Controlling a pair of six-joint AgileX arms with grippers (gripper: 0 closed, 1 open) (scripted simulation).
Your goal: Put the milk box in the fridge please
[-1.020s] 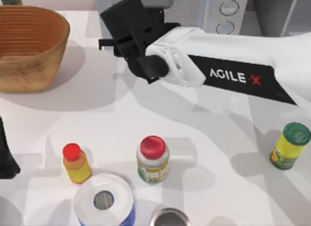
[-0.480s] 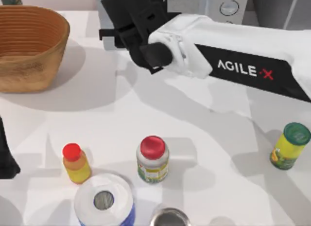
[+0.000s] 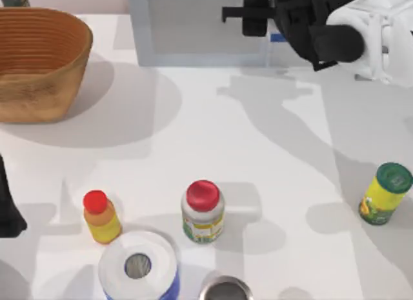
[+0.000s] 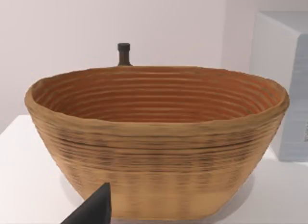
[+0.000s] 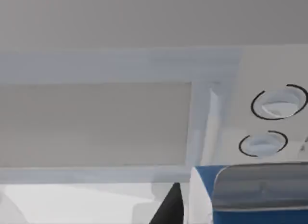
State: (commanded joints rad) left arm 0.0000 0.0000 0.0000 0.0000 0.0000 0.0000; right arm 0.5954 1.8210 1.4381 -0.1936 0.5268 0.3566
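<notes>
Gripping the boxy blue-topped milk box (image 5: 240, 195), the right claw (image 3: 279, 30) hangs before the smooth pale microwave (image 3: 193, 29).

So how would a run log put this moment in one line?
right gripper: shut on milk box, raised before microwave | left arm: parked, facing basket

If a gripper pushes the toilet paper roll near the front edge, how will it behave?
The toilet paper roll stands on its flat end, hollow core facing up, so a push would probably slide it, not roll it. It looks soft and light, so a squeeze may dent it. The yellow bottle stands close beside it and might be knocked.
</notes>
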